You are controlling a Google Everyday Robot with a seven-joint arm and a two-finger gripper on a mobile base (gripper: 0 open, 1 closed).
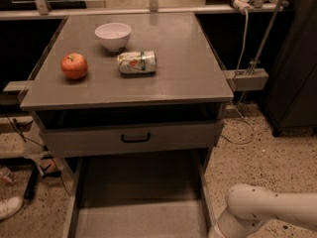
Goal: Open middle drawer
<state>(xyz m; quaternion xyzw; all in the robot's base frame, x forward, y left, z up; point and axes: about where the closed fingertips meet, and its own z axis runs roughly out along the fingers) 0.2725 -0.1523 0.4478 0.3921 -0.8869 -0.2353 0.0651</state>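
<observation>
Middle drawer (84,142) under top drawer; gripper offscreen

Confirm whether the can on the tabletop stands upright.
No, the can lies on its side beside the apple; the gripper is out of view, only its arm showing at lower right.

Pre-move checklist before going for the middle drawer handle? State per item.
1. Handle of the middle drawer in view: not ok; the one seen is the top drawer's.
2. Gripper in view: not ok. It is out of frame below the bottom edge; only the arm shows, lower right.
3. Middle drawer pulled out: ok; its front sits far out from the cabinet.
4. Approach path: the middle drawer's handle is out of frame: cannot tell.
5. Apple, bowl and can sit back from the front edge of the tabletop: ok.
</observation>
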